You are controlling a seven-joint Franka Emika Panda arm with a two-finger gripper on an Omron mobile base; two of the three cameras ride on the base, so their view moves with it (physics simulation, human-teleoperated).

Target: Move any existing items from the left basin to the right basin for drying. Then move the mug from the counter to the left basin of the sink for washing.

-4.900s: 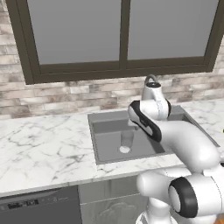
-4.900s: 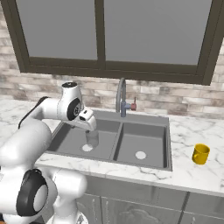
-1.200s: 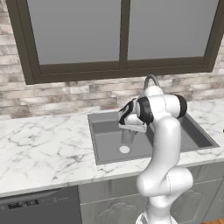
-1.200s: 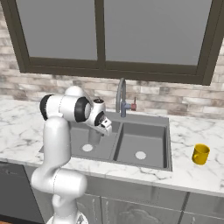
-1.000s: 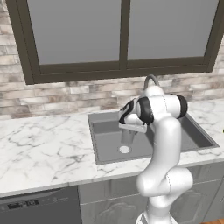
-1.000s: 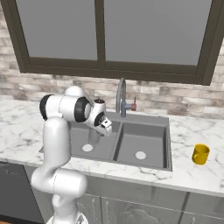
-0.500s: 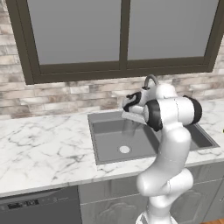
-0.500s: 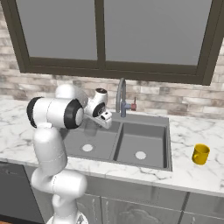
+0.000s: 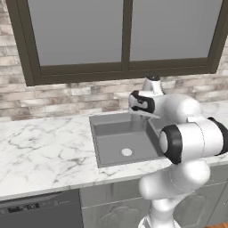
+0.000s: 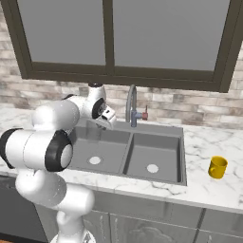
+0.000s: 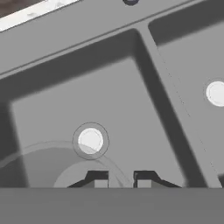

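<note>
My gripper point(image 11: 121, 179) is shut on the rim of the translucent grey glass tumbler point(image 11: 48, 166), whose curved wall passes between the fingertips. Hand and tumbler hang above the left basin point(image 11: 52, 109), with its pale drain point(image 11: 90, 141) straight below. From the base views, the gripper point(image 10: 107, 121) point(image 9: 141, 111) is near the back of the left basin point(image 10: 102, 144) point(image 9: 116, 141), left of the tap point(image 10: 132, 107). The right basin point(image 10: 154, 159) point(image 11: 197, 57) lies past the divider. The yellow mug point(image 10: 218, 167) stands on the counter point(image 10: 209, 142) right of the sink.
A brick wall and a dark-framed window point(image 10: 114, 38) rise behind the sink. White marble counter point(image 9: 40, 147) stretches left of the sink, with a dishwasher front point(image 9: 40, 209) below it. My own arm point(image 9: 191, 142) covers the right basin in the left base view.
The hand has lifted out of the left basin with the tumbler and now sits higher, nearer the back rim. The elbow swung forward toward the cameras.
</note>
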